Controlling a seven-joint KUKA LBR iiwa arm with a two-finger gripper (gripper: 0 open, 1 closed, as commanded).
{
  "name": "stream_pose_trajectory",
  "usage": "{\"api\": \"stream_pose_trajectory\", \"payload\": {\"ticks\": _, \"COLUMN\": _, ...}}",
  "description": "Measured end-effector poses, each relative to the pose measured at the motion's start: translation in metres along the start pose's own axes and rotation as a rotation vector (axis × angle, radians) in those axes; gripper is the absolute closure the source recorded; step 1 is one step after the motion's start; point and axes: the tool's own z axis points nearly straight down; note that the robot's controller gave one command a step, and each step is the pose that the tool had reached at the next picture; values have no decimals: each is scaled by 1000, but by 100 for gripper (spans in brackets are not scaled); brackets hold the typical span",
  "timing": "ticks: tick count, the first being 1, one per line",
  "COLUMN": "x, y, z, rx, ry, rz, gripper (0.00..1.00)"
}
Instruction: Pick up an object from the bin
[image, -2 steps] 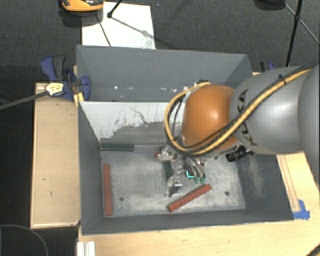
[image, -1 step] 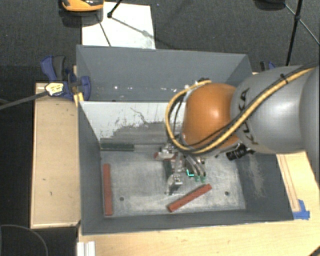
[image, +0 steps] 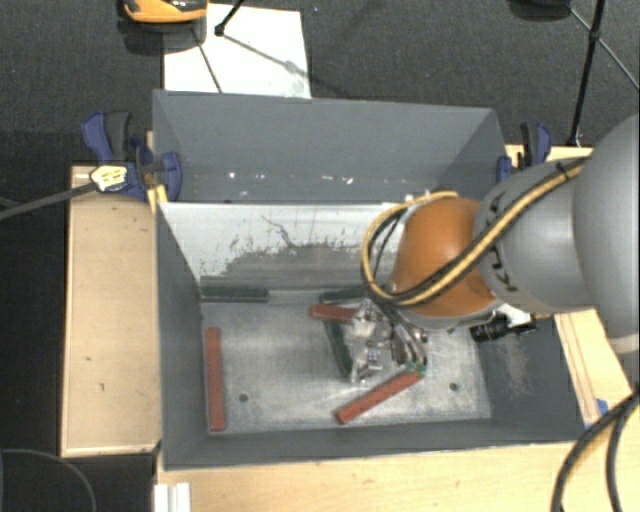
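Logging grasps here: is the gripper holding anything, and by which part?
Cannot be told. The gripper sits low between a dark green stick and a red-brown stick near the middle of the bin.

The bin (image: 320, 140) is dull grey sheet metal, its floor scratched and scuffed pale. The red-brown bar (image: 213, 378) at nine o'clock and the second red-brown bar (image: 377, 398) at five o'clock look matt; wood or plastic, unclear. The orange wrist cover (image: 440, 260) is smooth and glossy, the arm shell (image: 590, 240) satin grey.
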Motion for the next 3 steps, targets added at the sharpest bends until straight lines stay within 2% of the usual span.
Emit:
{"api": "stream_pose_trajectory", "payload": {"ticks": 1, "x": 3, "y": -2, "z": 5, "rx": 4, "ry": 8, "rz": 3, "gripper": 0}}
{"api": "stream_pose_trajectory", "payload": {"ticks": 2, "x": 2, "y": -1, "z": 4, "rx": 2, "ry": 5, "rz": 7, "gripper": 100}}
{"api": "stream_pose_trajectory", "payload": {"ticks": 3, "x": 2, "y": -1, "z": 4, "rx": 2, "ry": 5, "rz": 6, "gripper": 100}}
